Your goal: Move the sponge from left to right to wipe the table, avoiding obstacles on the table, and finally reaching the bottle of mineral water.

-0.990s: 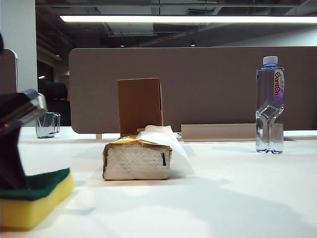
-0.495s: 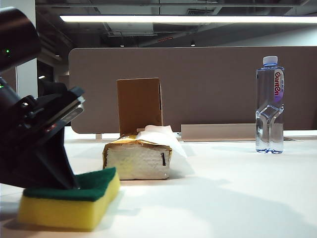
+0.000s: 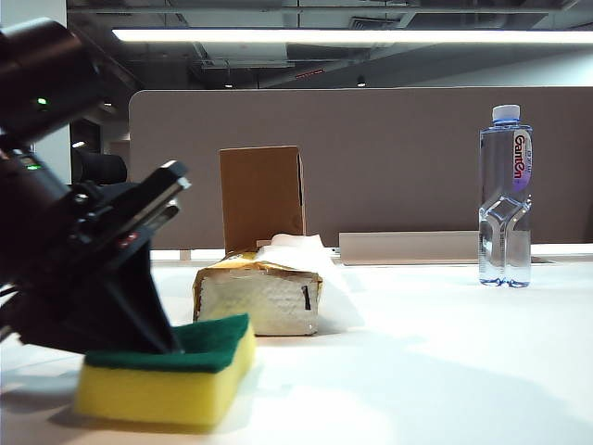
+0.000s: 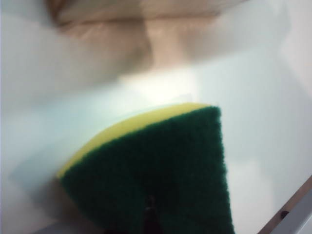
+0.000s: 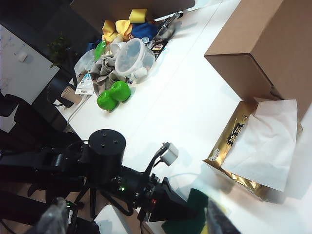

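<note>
The left gripper (image 3: pixel 171 345), pinching the sponge (image 3: pixel 171 375), has slid it rightward across the tabletop (image 3: pixel 426 371), nearing the tissue pack (image 3: pixel 259 297) obstacle, while the right gripper (image 5: pixel 209 217) hangs spread above.

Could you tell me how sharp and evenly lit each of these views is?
Exterior view: sharp on the bottle of mineral water, ceiling strip light blown out. Left wrist view: soft throughout, sponge fuzzy, glare on the table. Right wrist view: crisp on the cardboard box.

Clutter at the table's far end — none of it mine to touch

A clear plastic tub (image 5: pixel 130 56), two green bell peppers, grey cloth (image 5: pixel 100 73) and yellow-blue items (image 5: pixel 127 23) — heaped together; brown partition (image 3: pixel 389 158) behind.
</note>
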Controlling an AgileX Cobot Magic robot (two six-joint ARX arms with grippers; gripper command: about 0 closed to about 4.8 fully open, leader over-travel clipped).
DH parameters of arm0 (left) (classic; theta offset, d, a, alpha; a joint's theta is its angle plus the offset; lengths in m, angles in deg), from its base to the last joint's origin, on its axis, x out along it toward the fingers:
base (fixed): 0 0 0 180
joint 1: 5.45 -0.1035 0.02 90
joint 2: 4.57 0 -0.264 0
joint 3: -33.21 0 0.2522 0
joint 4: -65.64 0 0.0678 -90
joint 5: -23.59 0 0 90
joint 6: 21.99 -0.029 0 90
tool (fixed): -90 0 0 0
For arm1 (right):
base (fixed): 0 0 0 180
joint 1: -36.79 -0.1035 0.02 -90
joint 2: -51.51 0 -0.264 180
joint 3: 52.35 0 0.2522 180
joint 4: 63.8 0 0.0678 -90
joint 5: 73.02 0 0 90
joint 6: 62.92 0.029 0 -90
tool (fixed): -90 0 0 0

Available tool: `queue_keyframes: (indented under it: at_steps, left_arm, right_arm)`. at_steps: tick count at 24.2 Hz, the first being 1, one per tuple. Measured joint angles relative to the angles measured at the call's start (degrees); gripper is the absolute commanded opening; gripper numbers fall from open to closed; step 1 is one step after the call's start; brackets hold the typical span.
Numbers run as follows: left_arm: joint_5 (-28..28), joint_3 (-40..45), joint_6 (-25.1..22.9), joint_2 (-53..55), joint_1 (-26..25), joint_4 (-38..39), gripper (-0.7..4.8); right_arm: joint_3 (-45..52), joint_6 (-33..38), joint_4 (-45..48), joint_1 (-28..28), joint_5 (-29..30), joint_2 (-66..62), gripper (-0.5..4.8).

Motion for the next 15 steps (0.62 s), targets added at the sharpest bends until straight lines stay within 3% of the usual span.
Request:
queue_keyframes:
  at_steps: [11, 15]
  left_arm:
    - [0.09, -3.08, 0.0, 3.61, 2.29, -0.87, -0.03]
    - [0.0, -3.08, 0.0, 3.61, 2.32, -0.94, 0.36]
  right_arm:
    - [0.0, 0.0, -0.04, 0.0, 0.46, 0.42, 3.64]
    - [-0.02, 0.0, -0.02, 0.0, 0.55, 0.66, 3.64]
